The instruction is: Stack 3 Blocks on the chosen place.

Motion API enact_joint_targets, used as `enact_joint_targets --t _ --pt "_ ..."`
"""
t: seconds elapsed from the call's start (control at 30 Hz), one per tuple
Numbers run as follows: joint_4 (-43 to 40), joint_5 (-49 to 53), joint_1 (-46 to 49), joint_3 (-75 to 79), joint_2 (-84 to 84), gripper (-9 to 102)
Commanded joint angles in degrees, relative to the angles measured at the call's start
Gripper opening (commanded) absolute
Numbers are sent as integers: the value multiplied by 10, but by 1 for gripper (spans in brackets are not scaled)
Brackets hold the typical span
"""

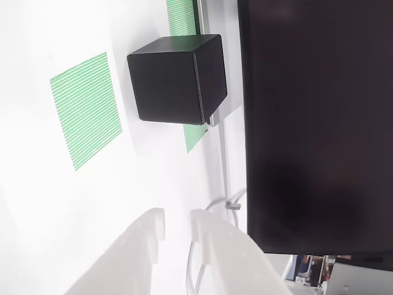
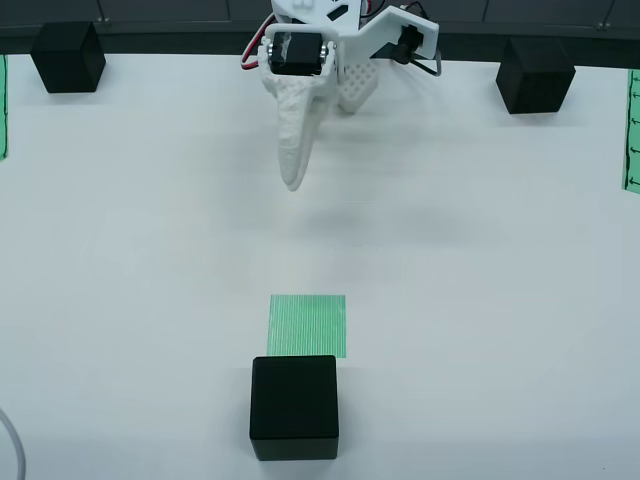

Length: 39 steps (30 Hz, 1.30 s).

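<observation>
From above, three black blocks rest on the white table: one far left (image 2: 68, 57), one far right (image 2: 536, 75), one near (image 2: 294, 407). The near one sits just in front of a green-striped patch (image 2: 307, 325) and stands apart from it. I cannot tell which patch is the chosen place. My white gripper (image 2: 296, 175) hangs over the far middle of the table, away from all blocks. In the view that rides on the gripper, the gripper (image 1: 178, 222) is open with a narrow, empty gap. A block (image 1: 175, 80) lies ahead, partly covering a striped patch (image 1: 193, 139).
A big black screen panel (image 1: 319, 123) fills the right of the gripper's view, with a grey cable (image 1: 216, 204) along its edge. More striped patches lie nearby (image 1: 86, 117) (image 1: 183, 15). From above, further patches show at the left (image 2: 2, 105) and right (image 2: 632, 130) table edges.
</observation>
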State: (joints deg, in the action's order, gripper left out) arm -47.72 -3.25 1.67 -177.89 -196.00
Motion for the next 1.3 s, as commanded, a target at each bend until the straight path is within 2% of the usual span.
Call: enact_joint_targets --t 0.0,0.37,0.6,1.07,1.27 --pt "11 2 -1 -24 -5 0" --pt "12 2 -2 -11 14 0" --pt "76 2 -4 76 178 0" --pt "67 3 9 251 429 0" --pt "19 30 22 339 514 0"
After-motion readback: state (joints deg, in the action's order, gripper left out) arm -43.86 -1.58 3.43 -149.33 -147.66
